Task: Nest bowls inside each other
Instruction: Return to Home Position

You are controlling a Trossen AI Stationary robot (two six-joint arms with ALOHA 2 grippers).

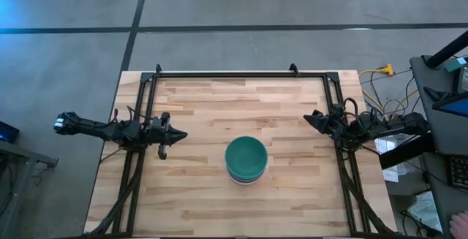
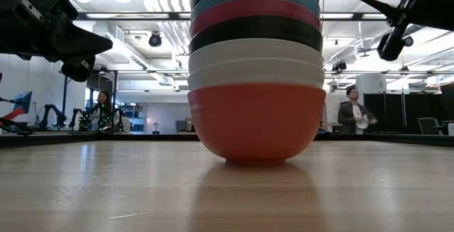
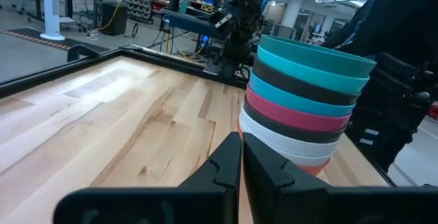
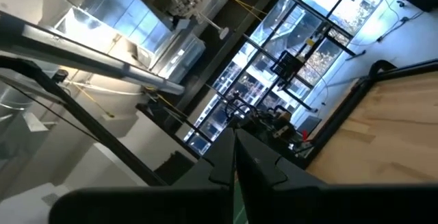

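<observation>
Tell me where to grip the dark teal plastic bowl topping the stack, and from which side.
Take the dark teal bowl by its rim, from above, one finger inside, one outside. It sits upright, nested atop the stack of bowls, so only its upper band shows; a side pinch would likely catch lower bowls. The left gripper and right gripper wait at the sides of the table.

Stacked bowls [image 1: 246, 158] sit between the left tool [image 1: 179, 134] and right tool [image 1: 311, 116].

Both arms are showing black, angular bodies. The left arm [image 1: 110, 128] is bearing a pale spot at its rear; the right arm [image 1: 380, 126] is trailing looped dark cables [image 1: 345, 108]. 2 wedge-shaped fingers [image 3: 222, 169] are tipping each.
</observation>
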